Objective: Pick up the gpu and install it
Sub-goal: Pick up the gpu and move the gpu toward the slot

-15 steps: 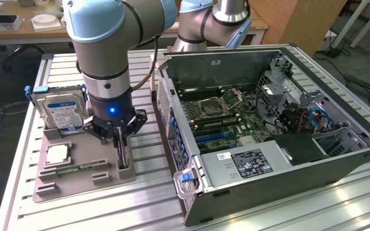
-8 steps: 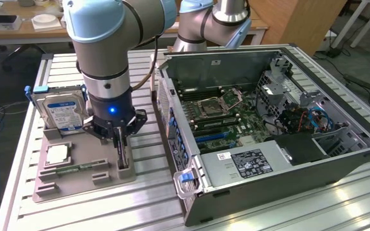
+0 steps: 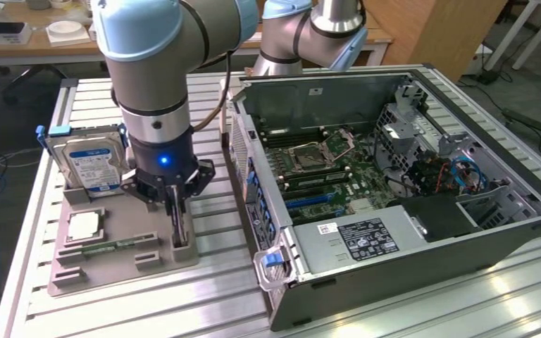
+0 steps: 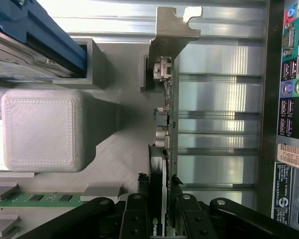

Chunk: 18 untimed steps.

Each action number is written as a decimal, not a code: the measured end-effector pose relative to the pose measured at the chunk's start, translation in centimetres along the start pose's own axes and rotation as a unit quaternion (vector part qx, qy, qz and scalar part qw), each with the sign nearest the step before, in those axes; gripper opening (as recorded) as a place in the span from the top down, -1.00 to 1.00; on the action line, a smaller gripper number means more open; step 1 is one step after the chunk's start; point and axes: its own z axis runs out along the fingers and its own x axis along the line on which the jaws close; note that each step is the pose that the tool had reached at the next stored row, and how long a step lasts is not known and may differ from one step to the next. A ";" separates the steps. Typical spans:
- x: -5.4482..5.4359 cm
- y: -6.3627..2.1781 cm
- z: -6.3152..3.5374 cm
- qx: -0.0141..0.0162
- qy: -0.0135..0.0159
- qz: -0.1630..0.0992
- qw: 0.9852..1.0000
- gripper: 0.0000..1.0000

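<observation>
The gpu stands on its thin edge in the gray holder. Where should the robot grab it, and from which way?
Come from straight above and pinch its two flat faces, away from the metal bracket. The gpu stands on edge in the holder, so only its upper edge is free, and flat sides suit a pinch. The gripper is closed on it that way.

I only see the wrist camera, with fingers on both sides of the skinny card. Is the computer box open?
Observer: Yes, the computer case lies on its side, open, with the motherboard showing.
Operator: Is the card up in the air?
Observer: No. The gripper is shut on the gpu, down in the grey tray.
Operator: What else is on the tray?
Observer: A hard drive standing upright, and a square chip lying flat.
</observation>
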 end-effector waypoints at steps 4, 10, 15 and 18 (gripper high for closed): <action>0.0 0.02 -0.69 0.000 0.000 0.000 1.000 0.47; 0.0 0.03 -1.69 0.000 0.000 0.000 1.000 0.47; 0.0 0.04 -2.53 0.000 0.000 0.000 1.000 0.47; 0.0 0.05 -3.02 0.000 0.000 0.000 1.000 0.47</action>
